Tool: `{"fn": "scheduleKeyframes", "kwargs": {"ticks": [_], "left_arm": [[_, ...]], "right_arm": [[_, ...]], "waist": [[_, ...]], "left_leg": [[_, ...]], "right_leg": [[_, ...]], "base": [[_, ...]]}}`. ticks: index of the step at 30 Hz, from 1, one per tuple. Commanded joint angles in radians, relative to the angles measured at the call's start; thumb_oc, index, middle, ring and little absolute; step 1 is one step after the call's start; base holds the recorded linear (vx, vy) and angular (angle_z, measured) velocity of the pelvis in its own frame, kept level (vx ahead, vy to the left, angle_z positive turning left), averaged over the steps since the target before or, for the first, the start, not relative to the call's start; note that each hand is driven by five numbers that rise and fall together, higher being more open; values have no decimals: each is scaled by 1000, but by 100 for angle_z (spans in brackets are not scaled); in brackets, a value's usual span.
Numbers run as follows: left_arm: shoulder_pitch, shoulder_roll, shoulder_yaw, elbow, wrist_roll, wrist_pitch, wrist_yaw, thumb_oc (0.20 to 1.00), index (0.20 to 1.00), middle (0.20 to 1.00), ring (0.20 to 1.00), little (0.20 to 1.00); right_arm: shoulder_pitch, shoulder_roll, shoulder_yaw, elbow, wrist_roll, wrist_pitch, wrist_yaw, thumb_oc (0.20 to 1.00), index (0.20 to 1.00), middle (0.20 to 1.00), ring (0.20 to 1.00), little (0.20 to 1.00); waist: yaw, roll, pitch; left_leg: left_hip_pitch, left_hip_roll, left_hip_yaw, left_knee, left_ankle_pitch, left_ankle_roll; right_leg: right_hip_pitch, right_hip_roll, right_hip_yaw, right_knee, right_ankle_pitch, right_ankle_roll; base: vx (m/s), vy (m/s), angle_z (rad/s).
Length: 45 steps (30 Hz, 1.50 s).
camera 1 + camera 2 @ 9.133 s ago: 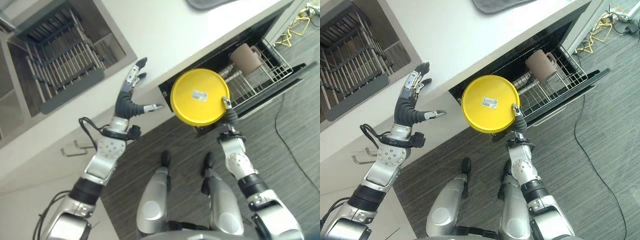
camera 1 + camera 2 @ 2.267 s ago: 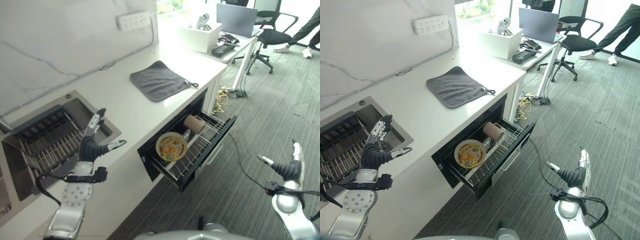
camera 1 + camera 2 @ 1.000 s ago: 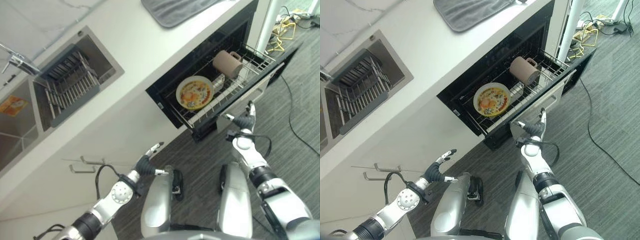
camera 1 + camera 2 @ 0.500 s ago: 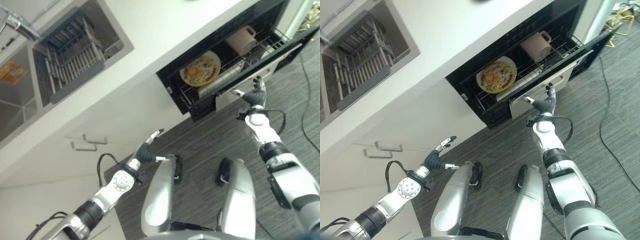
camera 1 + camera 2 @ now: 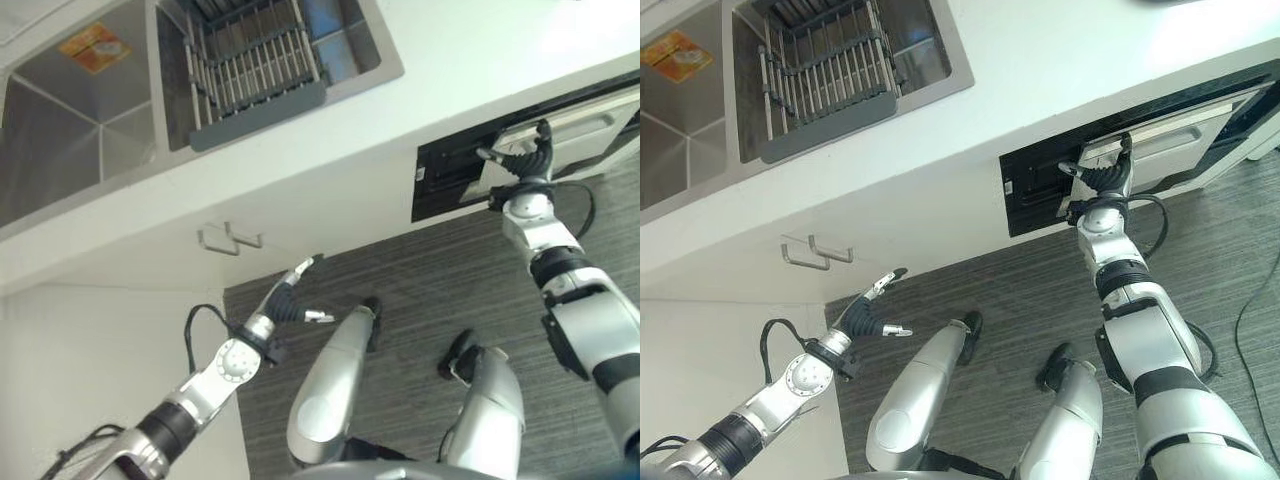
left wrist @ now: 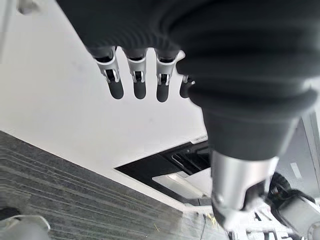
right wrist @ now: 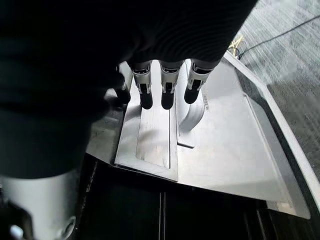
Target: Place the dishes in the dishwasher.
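The dishwasher drawer (image 5: 575, 125) under the white counter is almost shut, with only its silver front panel (image 7: 215, 150) and a dark gap beside it showing. The dishes inside are hidden. My right hand (image 5: 1105, 178) is open, its straight fingers (image 7: 167, 92) resting against that panel near the handle recess. My left hand (image 5: 287, 303) hangs low over the floor in front of the white cabinets, open with fingers (image 6: 135, 75) spread and holding nothing. The drawer (image 6: 185, 175) lies far from it.
A steel sink (image 5: 90, 110) holds a grey dish rack (image 5: 825, 75) at the back left. The white counter (image 5: 1040, 60) runs above the drawer. Metal cabinet handles (image 5: 228, 238) stick out below the sink. Grey striped carpet (image 5: 420, 280) covers the floor.
The drawer has slid further in under my right hand, so the plate and mug no longer show. The camera has swung, shifting the whole scene. My left hand stays low.
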Motion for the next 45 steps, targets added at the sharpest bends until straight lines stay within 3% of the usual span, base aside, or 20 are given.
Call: {"fn": "scheduleKeyframes", "kwargs": {"ticks": [1,7,14,16,17,18,23,26,29,37,41,43,45], "left_arm": [[-51,51,-2,-109,-2,-59,-10,1000,1000,1000,1000,1000],[-57,58,15,-108,4,-44,-19,1000,1000,1000,1000,1000],[-44,17,31,-18,-105,3,-40,1000,1000,1000,1000,1000],[17,-68,99,140,-290,56,-149,1000,1000,1000,1000,1000],[38,-99,129,197,-317,90,-181,1000,1000,1000,1000,1000],[155,-216,260,458,-375,134,-351,1000,1000,1000,1000,1000],[199,-288,352,643,-357,203,-419,1000,1000,1000,1000,1000],[198,-318,380,766,-309,233,-430,1000,1000,1000,1000,1000],[194,-330,399,828,-296,238,-428,1000,1000,1000,1000,1000],[154,-380,387,927,-338,256,-503,1000,1000,1000,1000,1000],[135,-396,387,957,-388,320,-550,1000,1000,1000,1000,1000],[134,-416,404,995,-430,424,-579,1000,1000,1000,1000,1000],[135,-433,423,1024,-456,465,-594,1000,1000,1000,1000,1000]], "right_arm": [[-323,17,143,-96,-73,-132,71,1000,1000,1000,1000,1000],[-301,24,128,-65,-19,-98,53,1000,1000,1000,1000,1000],[-155,49,49,-73,49,-112,-22,1000,1000,1000,1000,1000],[45,75,19,-179,11,-86,-37,1000,1000,1000,1000,1000],[133,89,18,-225,-4,-72,-34,1000,1000,1000,1000,1000],[608,112,54,-421,-33,-57,33,1000,1000,1000,1000,1000],[848,137,7,-387,-88,-68,143,1000,1000,1000,1000,1000],[937,174,-43,-272,-105,-72,210,1000,1000,1000,1000,1000],[982,200,-62,-200,-139,-90,231,1000,1000,1000,1000,1000],[1039,265,-126,55,-104,-109,327,1000,1000,1000,1000,1000],[1034,284,-168,126,39,-27,440,1000,1000,1000,1000,1000],[1035,302,-210,185,119,45,492,1000,1000,1000,1000,1000],[1042,315,-240,228,143,76,526,1000,1000,1000,1000,1000]], "waist": [[80,20,-2],[87,1,-2],[51,-14,-2],[8,-40,-2],[-13,-55,-2],[-120,-131,-98],[-171,-172,-226],[-190,-185,-302],[-204,-190,-333],[-241,-190,-359],[-248,-187,-362],[-248,-186,-377],[-251,-186,-387]], "left_leg": [[38,-16,39,-124,83,70],[57,-8,37,-156,94,74],[86,5,50,-152,86,75],[148,23,64,-182,89,71],[180,31,69,-201,91,67],[324,83,129,-372,152,37],[460,109,180,-530,183,8],[536,123,199,-627,212,-8],[578,124,202,-663,212,-9],[646,129,229,-691,189,-4],[664,129,234,-697,182,-6],[677,131,233,-706,181,-10],[684,133,232,-710,180,-13]], "right_leg": [[35,40,21,112,-6,-29],[72,44,8,57,18,-27],[95,67,28,51,7,-33],[150,83,50,-4,18,-29],[179,90,60,-38,28,-25],[307,131,88,-314,140,11],[441,154,85,-517,201,47],[512,163,64,-595,229,64],[545,171,63,-621,233,66],[590,177,72,-646,228,70],[605,176,80,-679,241,75],[617,178,80,-703,251,79],[623,181,80,-710,253,79]], "base": [[30,-3,24],[-11,-31,10],[-28,-38,-5],[4,-79,-26],[133,-158,-54],[162,-145,-72],[71,-79,-82],[1,-67,7],[-2,-52,4],[33,-34,-5],[41,-22,-9],[111,-47,-8],[109,-43,1]]}}
